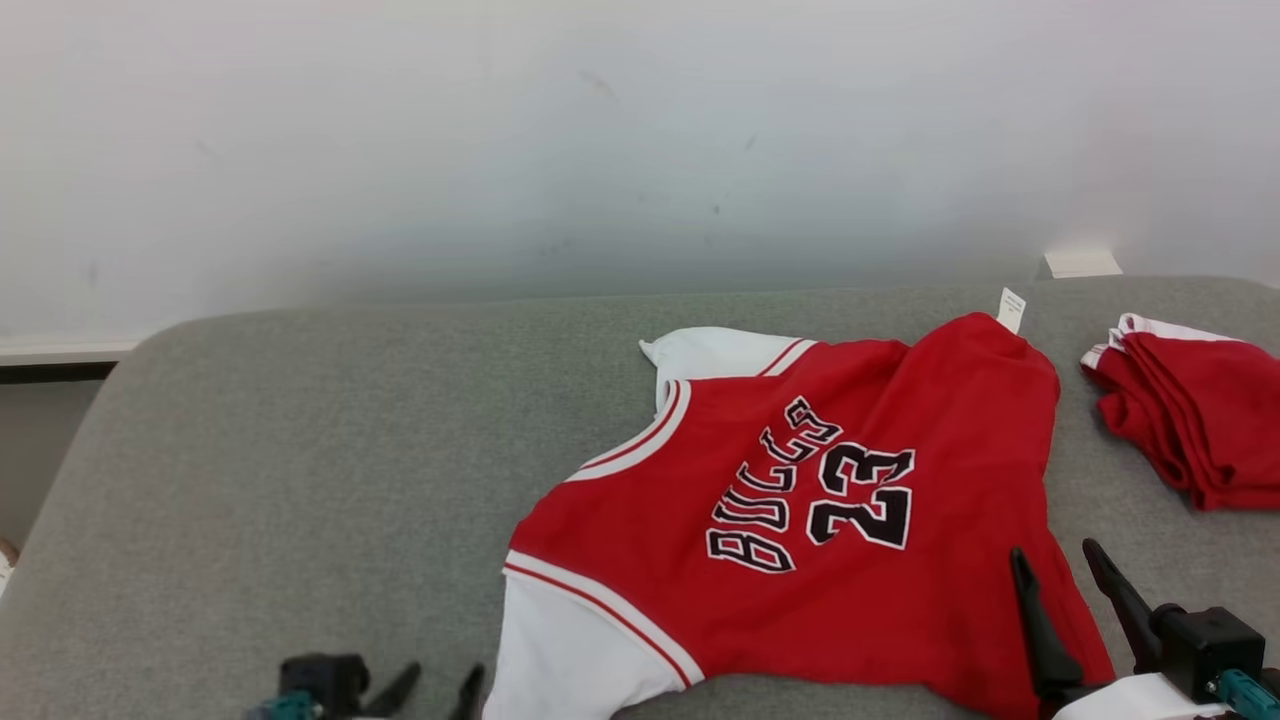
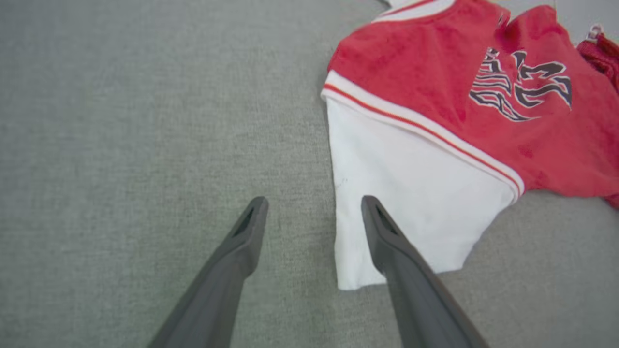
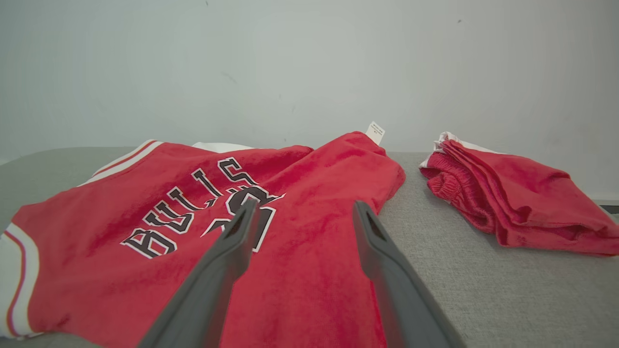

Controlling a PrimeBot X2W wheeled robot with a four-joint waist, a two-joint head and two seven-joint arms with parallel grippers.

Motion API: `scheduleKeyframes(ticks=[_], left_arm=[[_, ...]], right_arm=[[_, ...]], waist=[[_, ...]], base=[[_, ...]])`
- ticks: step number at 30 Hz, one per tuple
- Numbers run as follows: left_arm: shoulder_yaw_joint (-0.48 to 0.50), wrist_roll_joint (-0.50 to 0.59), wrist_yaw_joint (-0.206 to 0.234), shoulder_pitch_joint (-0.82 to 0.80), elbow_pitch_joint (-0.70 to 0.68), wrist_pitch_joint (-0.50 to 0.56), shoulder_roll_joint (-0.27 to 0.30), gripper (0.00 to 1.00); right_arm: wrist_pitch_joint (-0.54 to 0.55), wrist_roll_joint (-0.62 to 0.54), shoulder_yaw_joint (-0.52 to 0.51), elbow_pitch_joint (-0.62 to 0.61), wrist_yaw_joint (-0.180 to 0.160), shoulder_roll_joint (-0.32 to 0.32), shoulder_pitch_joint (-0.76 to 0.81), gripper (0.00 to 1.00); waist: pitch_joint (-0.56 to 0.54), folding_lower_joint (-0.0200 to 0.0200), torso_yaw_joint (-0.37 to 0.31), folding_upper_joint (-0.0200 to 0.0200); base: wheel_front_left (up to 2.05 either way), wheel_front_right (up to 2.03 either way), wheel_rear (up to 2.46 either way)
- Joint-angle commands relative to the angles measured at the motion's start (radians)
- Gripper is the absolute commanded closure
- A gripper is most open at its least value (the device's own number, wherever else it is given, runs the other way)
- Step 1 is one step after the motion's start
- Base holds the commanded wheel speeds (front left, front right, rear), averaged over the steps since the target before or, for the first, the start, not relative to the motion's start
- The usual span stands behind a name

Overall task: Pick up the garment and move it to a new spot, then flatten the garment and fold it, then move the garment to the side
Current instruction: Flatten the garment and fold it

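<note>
A red jersey (image 1: 800,500) with white sleeves and "BULLS 23" lettering lies spread on the grey padded surface (image 1: 300,450), its hem toward the right. My left gripper (image 1: 440,685) is open at the bottom edge beside the near white sleeve (image 2: 411,193); one finger (image 2: 387,237) hovers over that sleeve, the other over bare grey. My right gripper (image 1: 1055,565) is open at the lower right, above the jersey's hem corner. In the right wrist view the jersey (image 3: 145,227) stretches away under the open fingers (image 3: 232,246).
A folded red garment (image 1: 1190,410) lies at the right edge of the surface, also in the right wrist view (image 3: 508,193). A pale wall (image 1: 600,150) rises behind. The surface's rounded left corner drops off at the far left.
</note>
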Motion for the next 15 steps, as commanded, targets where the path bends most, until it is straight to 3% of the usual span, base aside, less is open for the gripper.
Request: scheduleKeyframes(ticks=[1, 10, 15], left_arm=[[0.015, 0.014, 0.003, -0.022, 0.005, -0.043, 0.005, 0.0], [0.081, 0.031, 0.026, -0.036, 0.001, -0.319, -0.019, 0.0], [0.118, 0.048, 0.042, -0.024, -0.029, -0.394, -0.032, 0.0]], right_arm=[[-0.009, 0.009, 0.0, -0.002, -0.002, -0.002, -0.002, 0.0], [-0.094, 0.012, 0.029, -0.032, -0.002, -0.018, -0.01, 0.0], [-0.137, 0.016, 0.02, -0.067, -0.002, -0.031, -0.004, 0.0]], waist=[[0.006, 0.0, -0.009, -0.0001], [-0.02, 0.0, -0.036, -0.0001], [-0.04, 0.0, -0.04, -0.0001]], base=[[0.0, 0.0, 0.0], [0.0, 0.0, 0.0], [0.0, 0.0, 0.0]])
